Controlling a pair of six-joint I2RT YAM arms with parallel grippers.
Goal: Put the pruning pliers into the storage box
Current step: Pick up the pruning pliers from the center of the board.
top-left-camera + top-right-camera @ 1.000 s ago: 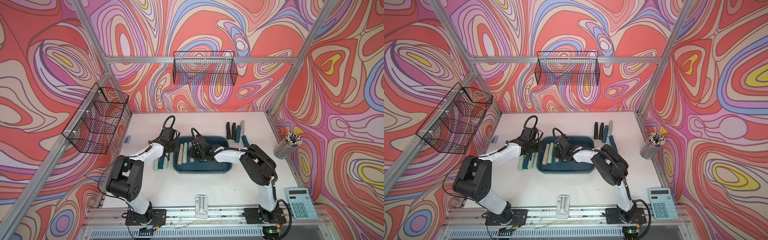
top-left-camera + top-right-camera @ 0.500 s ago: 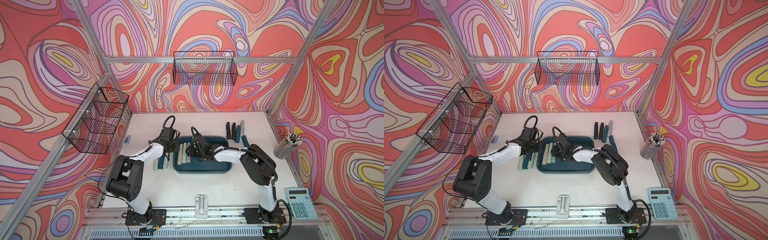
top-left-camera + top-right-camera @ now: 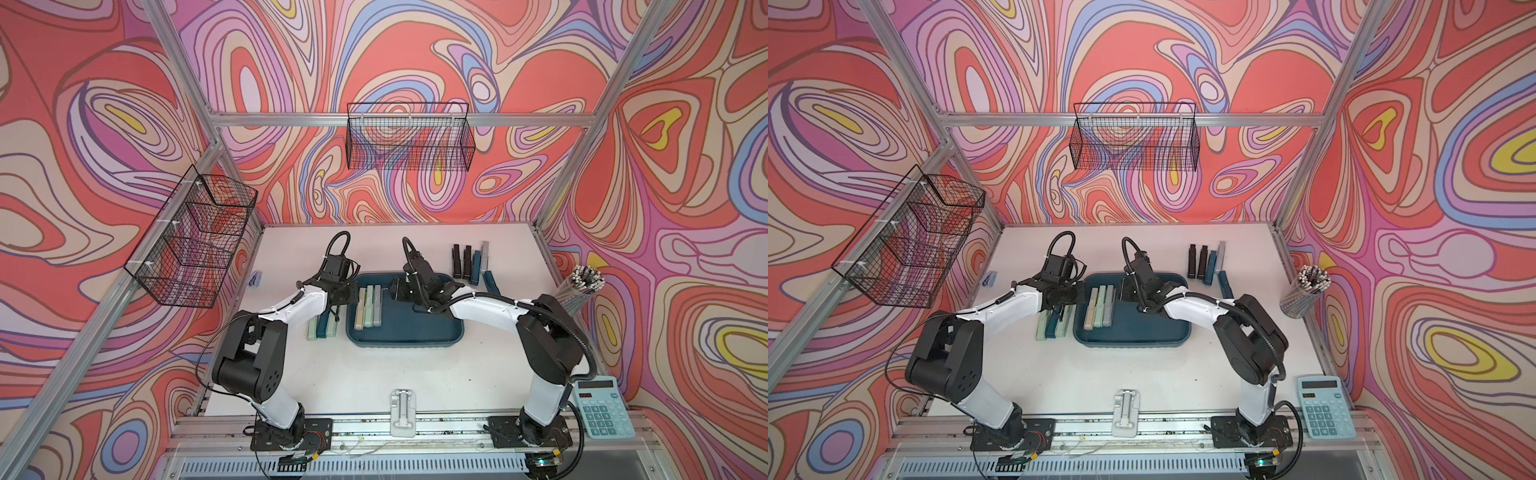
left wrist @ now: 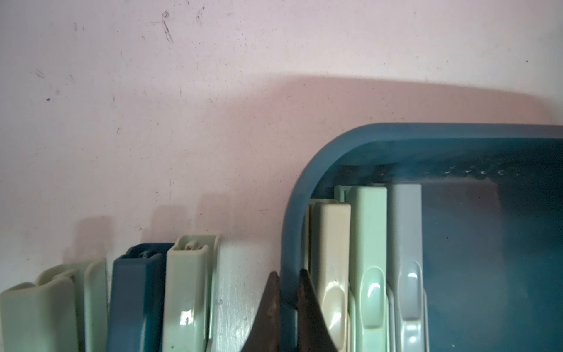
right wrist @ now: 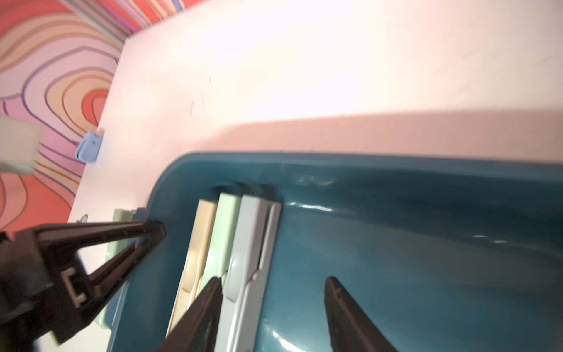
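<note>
Already in the box: three pliers (image 3: 368, 307), cream, pale green and grey, lie side by side and touching along the left wall of the storage box (image 3: 405, 343).
Waiting left of the box: at least three more pliers (image 3: 322, 330), pale green, dark teal and pale green, in a row on the table just beside its left wall, their far ends hidden under the left arm (image 3: 291, 305).
Waiting right of the box: four in a row (image 3: 468, 262), two black, one teal and one grey, near its far right corner. A fifth, dark teal (image 3: 491, 283), lies tilted just beside its right wall.
Progress: by my count about a quarter are stored; some eight remain.
Left gripper (image 4: 288, 289): pinched narrow on the box's left wall, one fingertip inside and one outside, apparently steadying it.
Right gripper (image 5: 274, 282): jaws wide above the box's left half, holding nothing. The grey pliers lie below, next to one finger and clear of the other.
Surface: white table (image 3: 374, 374), scuffed, bare in front of the box.
Around the box: small blue gadget (image 3: 254, 279) well to its left, cup of pencils (image 3: 582, 286) well to its right, calculator (image 3: 602, 407) past its near right corner.
Room: swirled red, pink and lilac walls (image 3: 415, 62), aluminium frame (image 3: 332, 120), and two black wire baskets (image 3: 409, 141) (image 3: 195, 237) hung above.
</note>
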